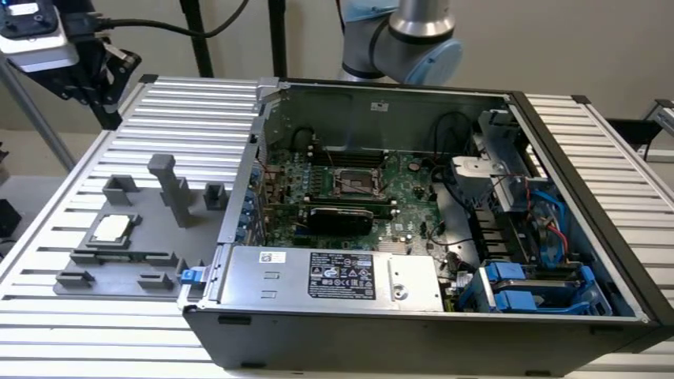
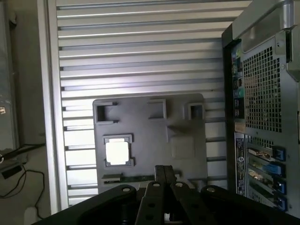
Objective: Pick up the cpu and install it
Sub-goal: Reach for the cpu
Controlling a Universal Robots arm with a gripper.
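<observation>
Gripper (image 2: 164,171) was clenched shut and empty, well above one edge of the grey fixture plate (image 2: 140,126), while the cpu (image 2: 117,152) lay flat in its pocket on that plate, off to one side of the fingers.

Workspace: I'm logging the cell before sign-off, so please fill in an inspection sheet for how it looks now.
Surface: ribbed metal table carrying a grey fixture plate and an open computer case.
Job's things: cpu lies in its nest on the fixture plate; socket sits on the board inside the case.
Clutter: nothing seen.
Grippers: gripper shut, holding nothing, above the fixture plate.
Cables: blue and red cables inside the case.
Surroundings: robot arm behind the case.
</observation>
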